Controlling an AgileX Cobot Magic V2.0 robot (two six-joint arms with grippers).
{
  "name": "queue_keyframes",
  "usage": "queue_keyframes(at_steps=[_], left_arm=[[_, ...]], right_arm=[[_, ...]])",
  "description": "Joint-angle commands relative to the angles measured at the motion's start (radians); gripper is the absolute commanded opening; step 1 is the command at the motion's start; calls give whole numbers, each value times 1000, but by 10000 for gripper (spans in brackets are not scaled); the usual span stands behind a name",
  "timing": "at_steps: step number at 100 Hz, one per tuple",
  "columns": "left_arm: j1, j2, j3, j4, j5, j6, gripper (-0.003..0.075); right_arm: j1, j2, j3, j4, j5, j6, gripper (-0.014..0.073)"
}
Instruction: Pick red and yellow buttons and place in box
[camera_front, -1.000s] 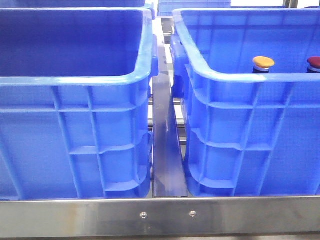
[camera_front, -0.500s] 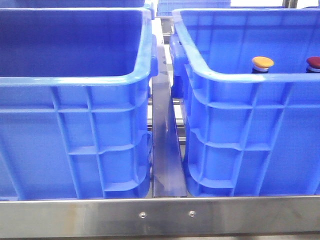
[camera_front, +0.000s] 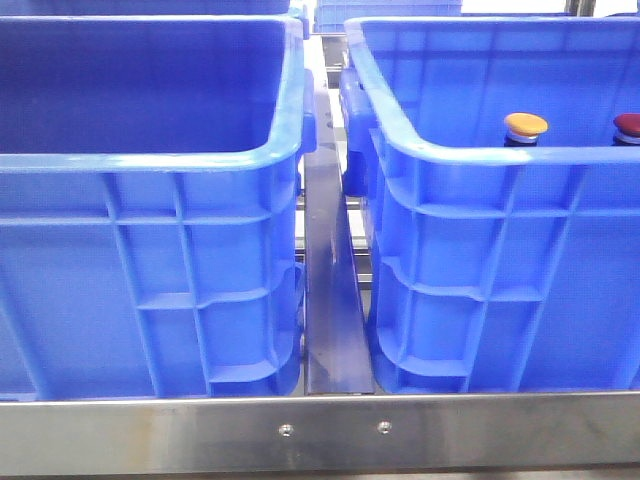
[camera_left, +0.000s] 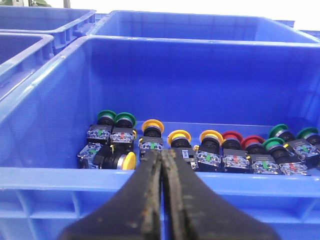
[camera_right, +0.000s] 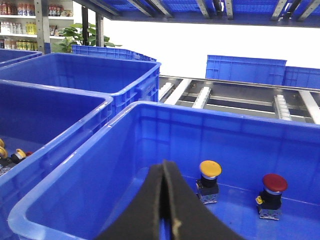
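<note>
In the front view, a yellow-capped button (camera_front: 526, 125) and a dark red-capped button (camera_front: 628, 124) stand upright inside the right blue crate (camera_front: 470, 160); neither gripper shows there. In the right wrist view, my right gripper (camera_right: 163, 164) is shut and empty, above the near part of that crate (camera_right: 65, 192). The yellow button (camera_right: 210, 170) and red button (camera_right: 274, 184) stand beyond it on the floor. In the left wrist view, my left gripper (camera_left: 162, 152) is shut and empty, just before the near rim of a crate (camera_left: 60, 177) holding several yellow (camera_left: 179, 137), red (camera_left: 232, 137) and green buttons.
The left blue crate (camera_front: 150, 160) stands beside the right one with a metal rail (camera_front: 330, 300) between them. A steel bar (camera_front: 320, 430) runs along the front. More blue crates (camera_right: 245, 67) and a roller conveyor (camera_right: 235, 97) lie behind.
</note>
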Motion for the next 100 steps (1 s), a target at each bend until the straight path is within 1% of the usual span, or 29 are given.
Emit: queue_keyframes(at_steps=[1, 63, 70, 80, 88, 92, 93, 95, 97, 100], left_arm=[[-1, -30, 19, -4, -81, -1, -20], [-1, -30, 19, -4, -81, -1, -20], [-1, -30, 19, -4, -81, -1, -20], [-1, -30, 19, -4, -81, -1, -20], [-1, -30, 19, -4, -81, -1, -20], [-1, -30, 19, -4, -81, -1, -20], [-1, -30, 19, -4, -81, -1, -20], [-1, -30, 19, -4, -81, -1, -20], [-1, -30, 19, -4, -81, -1, -20], [-1, -30, 19, -4, -81, -1, -20]], right_arm=[[1, 8, -26, 21, -29, -5, -61], [1, 8, -26, 21, -30, -5, -61], [1, 8, -26, 21, -67, -5, -61], [1, 8, -26, 11, -165, -5, -61], [1, 8, -25, -78, -230, 36, -61], [1, 8, -25, -168, -262, 117, -61], [1, 8, -25, -184, -262, 117, -61], [1, 8, -25, -235, -275, 178, -61], [1, 8, -25, -274, -280, 212, -61], [1, 8, -22, -382, -287, 286, -61]])
